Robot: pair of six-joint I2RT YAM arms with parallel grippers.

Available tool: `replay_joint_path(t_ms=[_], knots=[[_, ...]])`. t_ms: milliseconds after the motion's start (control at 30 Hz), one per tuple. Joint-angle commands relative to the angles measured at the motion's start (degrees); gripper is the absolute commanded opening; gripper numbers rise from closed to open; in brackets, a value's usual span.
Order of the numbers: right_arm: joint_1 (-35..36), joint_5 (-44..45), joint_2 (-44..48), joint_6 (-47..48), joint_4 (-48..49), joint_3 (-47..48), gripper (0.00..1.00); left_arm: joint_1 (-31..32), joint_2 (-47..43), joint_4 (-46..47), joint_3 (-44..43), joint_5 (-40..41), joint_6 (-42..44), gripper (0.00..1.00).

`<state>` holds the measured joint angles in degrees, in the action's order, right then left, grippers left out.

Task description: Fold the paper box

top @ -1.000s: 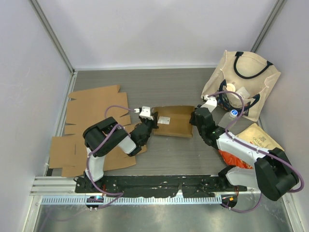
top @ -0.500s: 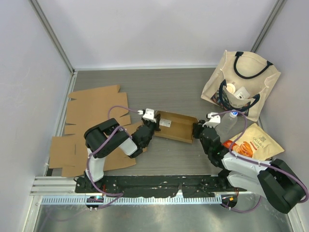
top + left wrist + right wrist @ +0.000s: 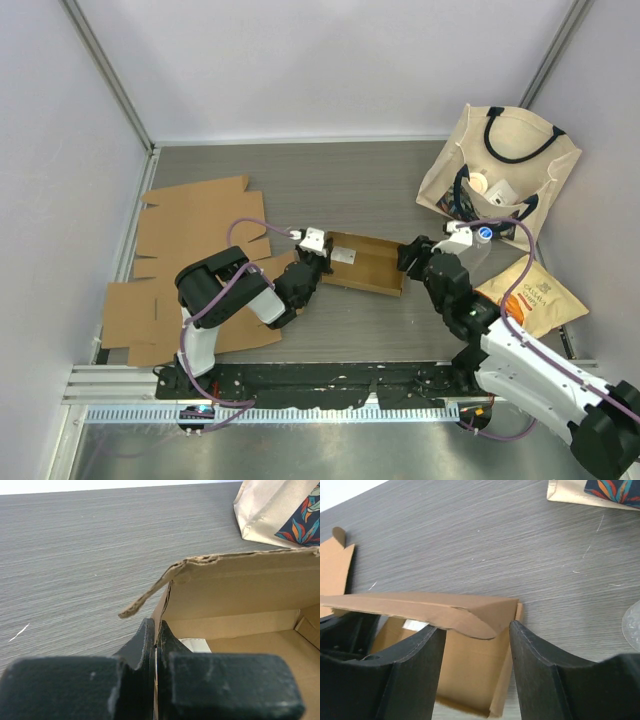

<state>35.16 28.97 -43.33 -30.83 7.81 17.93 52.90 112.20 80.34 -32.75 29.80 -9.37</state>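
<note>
The brown paper box point(image 3: 365, 262) lies open-topped in the middle of the table, a white label point(image 3: 343, 255) on its floor. My left gripper point(image 3: 318, 258) is shut on the box's left wall; in the left wrist view the fingers point(image 3: 145, 645) pinch that cardboard wall, with the box's inside point(image 3: 250, 640) and a bent flap point(image 3: 150, 597) beyond. My right gripper point(image 3: 410, 256) stands open at the box's right end. In the right wrist view the right gripper point(image 3: 477, 626) straddles the box's corner without pinching it, and a long flap point(image 3: 435, 611) leans over the box floor point(image 3: 470, 675).
Flat cardboard sheets point(image 3: 185, 250) lie at the left, partly under the left arm. A cream tote bag point(image 3: 505, 165) lies at the back right, with a clear bottle point(image 3: 480, 240) and a snack bag point(image 3: 535, 295) just right of the right arm. Walls enclose the table.
My right gripper has opened and let go of the box's right end, and its arm has swung back toward the near edge. The box's top is still open. The left gripper's hold is unchanged.
</note>
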Motion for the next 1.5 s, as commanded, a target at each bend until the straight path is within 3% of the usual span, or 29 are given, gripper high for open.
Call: replay_joint_path(t_ms=[0,200,367,567,700,1067,1200,1467], knots=[[0.26,-6.37,3.07,-5.3,-28.14,10.96,0.59,0.62,-0.67,8.17,1.46,1.75,2.6,0.0],[0.26,-17.08,-1.03,6.46,-32.17,24.33,0.6,0.71,-0.67,8.26,1.55,2.02,2.77,0.0],[1.14,-15.79,-9.04,19.21,-32.07,32.41,0.57,0.8,-0.84,8.26,1.46,1.75,2.6,0.0],[2.11,-27.64,-10.72,27.03,-25.75,31.99,0.59,0.8,-0.85,8.26,1.38,1.4,2.69,0.0],[2.28,-31.43,-17.21,30.03,-25.83,35.06,0.59,0.88,-0.67,8.26,1.11,1.22,2.34,0.0],[6.67,-29.24,-20.83,35.39,-12.23,30.59,0.5,0.88,-0.32,8.35,1.29,1.49,1.72,0.0],[10.45,-19.77,-23.19,39.08,-11.42,29.79,0.43,0.88,-0.76,8.26,1.29,1.4,1.11,0.0],[14.76,-12.81,-25.14,41.11,-7.9,26.63,0.3,1.15,-1.19,8.26,2.16,0.96,-0.48,0.01]])
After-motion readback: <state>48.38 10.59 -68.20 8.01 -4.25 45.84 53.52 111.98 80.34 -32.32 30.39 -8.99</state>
